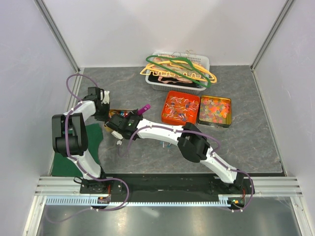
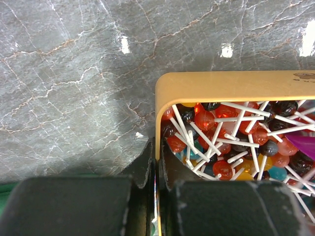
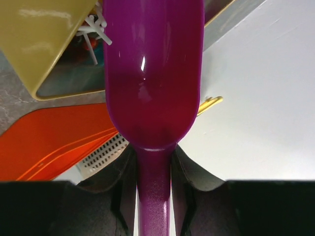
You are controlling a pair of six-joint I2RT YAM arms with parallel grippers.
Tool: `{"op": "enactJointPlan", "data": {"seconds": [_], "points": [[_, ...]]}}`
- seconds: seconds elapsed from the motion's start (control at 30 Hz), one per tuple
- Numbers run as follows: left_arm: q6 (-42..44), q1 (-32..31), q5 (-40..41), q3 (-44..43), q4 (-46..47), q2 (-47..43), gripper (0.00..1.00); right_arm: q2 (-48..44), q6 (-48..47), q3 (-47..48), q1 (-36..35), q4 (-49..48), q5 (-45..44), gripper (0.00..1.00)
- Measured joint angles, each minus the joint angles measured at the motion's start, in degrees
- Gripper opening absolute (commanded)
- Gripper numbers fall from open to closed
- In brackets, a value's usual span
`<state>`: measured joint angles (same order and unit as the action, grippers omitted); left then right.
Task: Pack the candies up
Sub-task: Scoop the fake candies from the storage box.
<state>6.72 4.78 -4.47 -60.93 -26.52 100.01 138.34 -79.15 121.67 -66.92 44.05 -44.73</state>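
The candies, small wrapped sweets, fill an orange tin right of centre. A small gold tin full of lollipops sits at the left. My left gripper is shut on that gold tin's wall; from above, the left gripper is at the tin's left end. My right gripper is shut on the handle of a purple scoop. From above, the right gripper points the scoop over the gold tin's right end. No sweet shows in the bowl.
Another gold tin with gummy sweets stands right of the orange tin. A white basket of coat hangers is at the back. A green mat lies under the left arm. Walls enclose three sides.
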Motion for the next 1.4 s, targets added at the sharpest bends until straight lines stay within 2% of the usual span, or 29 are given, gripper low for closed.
{"op": "enactJointPlan", "data": {"seconds": [0.37, 0.67, 1.03, 1.4], "points": [[0.0, 0.0, 0.0, 0.0, 0.0, 0.0, 0.02, 0.0, 10.7, 0.1, 0.7, 2.4, 4.3, 0.0], [0.0, 0.0, 0.2, 0.0, 0.0, 0.0, 0.02, 0.5, 14.2, 1.0, -0.6, 2.5, 7.4, 0.0], [0.0, 0.0, 0.5, 0.0, -0.1, 0.0, 0.02, 3.8, 16.4, 5.1, -2.1, 1.7, 6.2, 0.0], [0.0, 0.0, 0.9, 0.0, -0.2, -0.1, 0.02, 6.3, 24.2, 6.8, -2.3, 0.7, 4.1, 0.0]]}}
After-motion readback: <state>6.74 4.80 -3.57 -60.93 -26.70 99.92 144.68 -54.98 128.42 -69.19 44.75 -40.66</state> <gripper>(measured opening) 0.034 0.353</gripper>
